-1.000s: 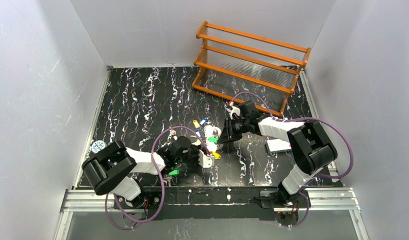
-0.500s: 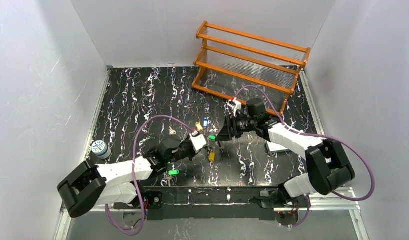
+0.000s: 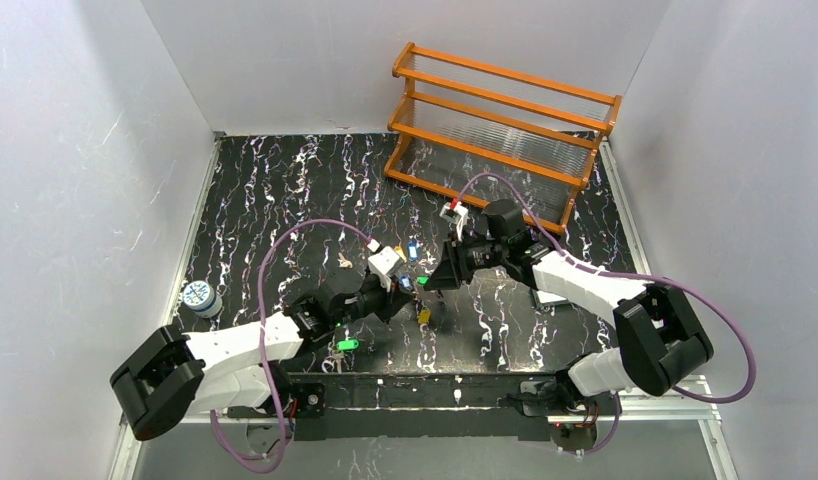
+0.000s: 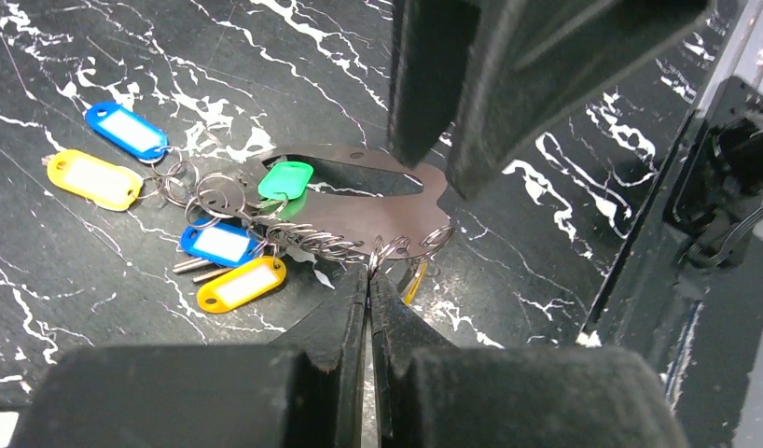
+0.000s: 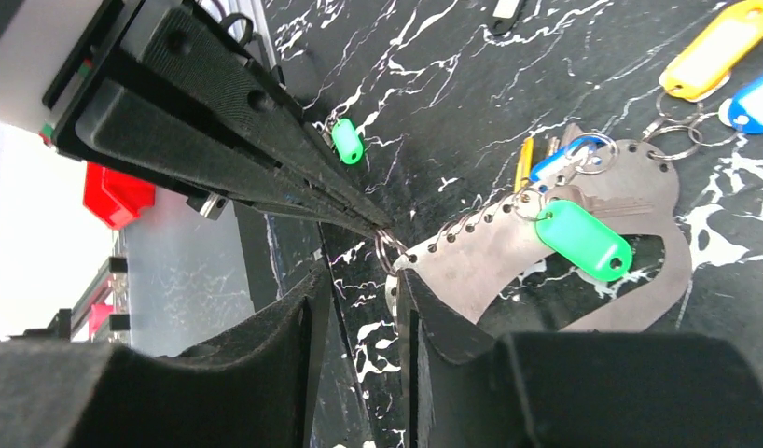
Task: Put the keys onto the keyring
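Observation:
The keyring (image 4: 359,201) is a flat silvery plate with an oval cutout, held up above the black marbled table. Small rings line its edge (image 5: 471,224). Several keys hang from it or lie beside it: green (image 4: 284,179), blue (image 4: 219,245) and yellow (image 4: 240,285), with a blue (image 4: 126,131) and a yellow one (image 4: 93,179) to the left. My left gripper (image 4: 370,273) is shut, its tips pinching a small ring at the plate's near edge. My right gripper (image 5: 364,289) faces it with its fingers apart, short of that same ring (image 5: 389,252), one finger (image 5: 424,317) against the plate's corner.
An orange wooden rack (image 3: 505,130) stands at the back right. A small round blue-white can (image 3: 196,296) sits at the left edge. A loose green key (image 3: 347,344) lies beside my left arm, and a white flat object (image 3: 553,292) under my right forearm.
My left arm has risen over the middle of the table. My right gripper has widened part way at the plate's end.

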Robot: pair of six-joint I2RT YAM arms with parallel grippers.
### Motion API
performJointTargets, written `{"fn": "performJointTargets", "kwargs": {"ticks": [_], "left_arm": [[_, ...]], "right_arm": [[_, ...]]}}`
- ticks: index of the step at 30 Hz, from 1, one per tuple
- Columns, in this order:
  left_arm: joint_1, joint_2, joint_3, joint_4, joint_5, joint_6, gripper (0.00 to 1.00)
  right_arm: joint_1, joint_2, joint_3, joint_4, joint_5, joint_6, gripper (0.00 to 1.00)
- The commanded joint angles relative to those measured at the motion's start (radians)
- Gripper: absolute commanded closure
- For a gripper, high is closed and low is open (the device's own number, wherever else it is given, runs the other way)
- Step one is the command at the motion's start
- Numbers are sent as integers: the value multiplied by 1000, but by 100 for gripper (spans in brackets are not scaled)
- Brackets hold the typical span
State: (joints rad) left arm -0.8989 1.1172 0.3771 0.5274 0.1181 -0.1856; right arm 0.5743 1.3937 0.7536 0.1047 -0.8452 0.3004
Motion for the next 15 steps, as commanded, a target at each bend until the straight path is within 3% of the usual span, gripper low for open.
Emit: {"fn": "performJointTargets", "kwargs": {"ticks": [1,15], "left_arm": [[-5,-57,34,-19,-51,-124,100],[-5,-96,43,-36,-93,-180,100]], "right_arm": [[33,-16,36,-16,-14,-54,60],[98,7,55,-41,40,-66,66]]}}
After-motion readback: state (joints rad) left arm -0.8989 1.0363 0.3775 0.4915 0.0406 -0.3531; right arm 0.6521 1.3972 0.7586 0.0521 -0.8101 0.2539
